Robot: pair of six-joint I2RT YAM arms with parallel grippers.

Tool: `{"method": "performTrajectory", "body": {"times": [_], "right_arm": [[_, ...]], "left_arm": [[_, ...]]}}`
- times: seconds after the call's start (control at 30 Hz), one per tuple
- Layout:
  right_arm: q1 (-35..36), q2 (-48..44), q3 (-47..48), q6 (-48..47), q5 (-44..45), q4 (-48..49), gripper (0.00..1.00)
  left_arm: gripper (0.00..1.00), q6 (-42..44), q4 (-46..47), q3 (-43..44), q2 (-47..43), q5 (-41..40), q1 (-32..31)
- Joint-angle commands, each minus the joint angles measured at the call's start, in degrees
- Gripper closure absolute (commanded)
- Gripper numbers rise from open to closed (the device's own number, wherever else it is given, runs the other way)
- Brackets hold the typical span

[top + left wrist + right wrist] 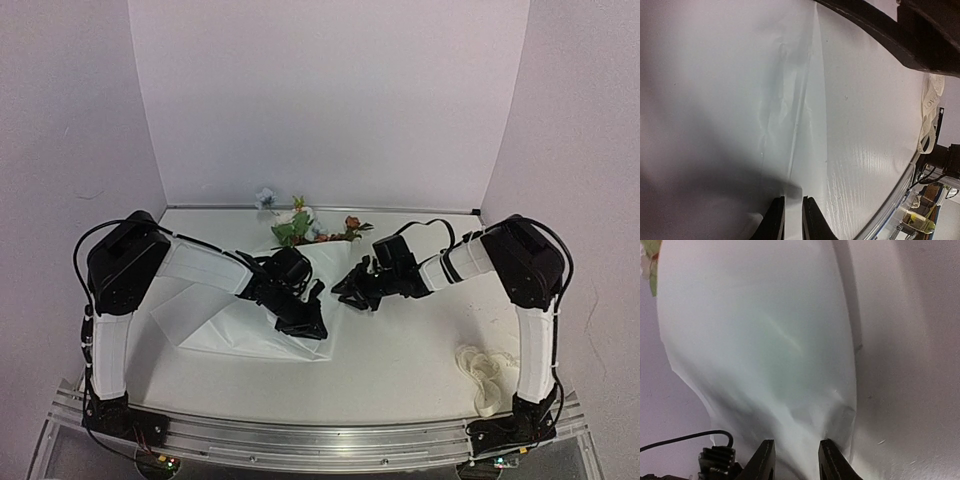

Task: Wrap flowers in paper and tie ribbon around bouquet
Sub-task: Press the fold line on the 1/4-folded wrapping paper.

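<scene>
From above, the flowers (300, 228) lie at the middle of the counter's (400, 360) far edge, at the far end of the paper (215, 320). The sheet spreads from there toward the left near side. The ribbon (485, 372) sits heaped by the right near corner, close beside the base of my right arm. My left claw (310, 318) and right claw (350, 292) are low and near each other at the paper's right edge.

In my left wrist view, the fingers (774, 222) stand narrow with the sheet's edge running in between. I cannot tell whether they bite yet.

In my right wrist view, the fingers (832, 462) stand half wide around a paper corner, holding nothing.

I judge this is the wrapping step, taking hold of the edge. Next I need both claws firmly on the thin sheet before folding it gently over the stems.
</scene>
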Motion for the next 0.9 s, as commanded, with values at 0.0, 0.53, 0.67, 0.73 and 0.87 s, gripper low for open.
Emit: {"method": "performTrajectory", "body": {"times": [0.0, 0.53, 0.67, 0.73, 0.87], "right_arm": [[-1.4, 2.8, 2.7, 1.8, 2.2, 0.8, 0.69], [-5.8, 11.0, 11.1, 8.4, 9.2, 0.4, 0.69], [-7.3, 13.3, 14.6, 9.8, 10.6, 0.2, 0.69], [-8.1, 14.8, 16.6, 10.7, 11.3, -0.3, 0.69], [-9.4, 18.0, 22.3, 11.9, 12.5, -2.2, 0.69]], "left_arm": [[0.87, 1.8, -4.2, 0.9, 2.7, -2.5, -0.5], [0.96, 4.5, -7.5, -1.3, 3.7, -2.3, -0.5], [0.96, 5.0, -7.9, -1.8, 3.6, -2.2, -0.5], [0.96, 5.3, -8.3, -1.8, 3.4, -2.4, -0.5], [0.96, 5.7, -8.9, -1.8, 3.2, -2.6, -0.5]]}}
